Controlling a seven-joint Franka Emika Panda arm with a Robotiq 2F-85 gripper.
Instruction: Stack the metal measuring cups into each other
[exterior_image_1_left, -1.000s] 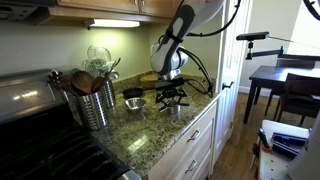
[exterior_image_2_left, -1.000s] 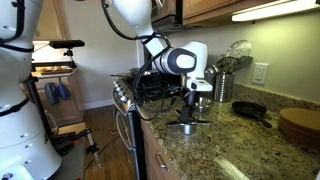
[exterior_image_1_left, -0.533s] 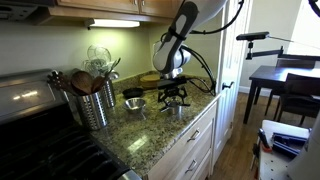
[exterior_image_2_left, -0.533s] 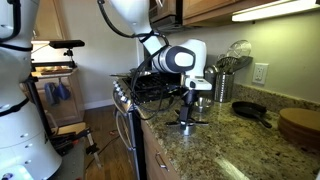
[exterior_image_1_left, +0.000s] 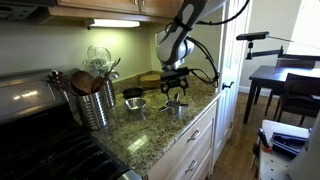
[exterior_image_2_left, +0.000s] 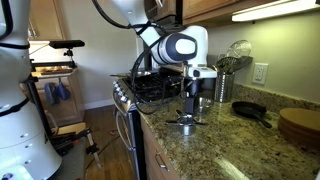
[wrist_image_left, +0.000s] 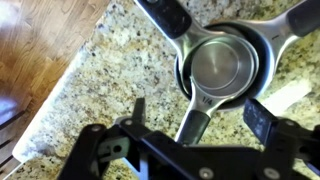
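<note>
Speckled granite counter (wrist_image_left: 110, 60), its edge close to me. My gripper (wrist_image_left: 197, 110) hangs just above the measuring cups (wrist_image_left: 225, 65), fingers spread wide and holding nothing. The cups sit one inside another near that edge. Farther back stand the dark pan (exterior_image_2_left: 250, 110) and the utensil canister (exterior_image_1_left: 98, 103).

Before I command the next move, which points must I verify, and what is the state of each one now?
1. Gripper empty: ok. It is open, with nothing between its fingers.
2. Gripper clear of the stacked measuring cups: ok. It hovers above them in both exterior views.
3. Cups nested: ok. One sits inside another, with the handles pointing different ways.
4. All cups in the stack: ok. A separate shiny bowl seems to stand apart, near the dark pan.
5. Stack resting on the counter: ok. It is fully on the granite and does not overhang the edge.
</note>
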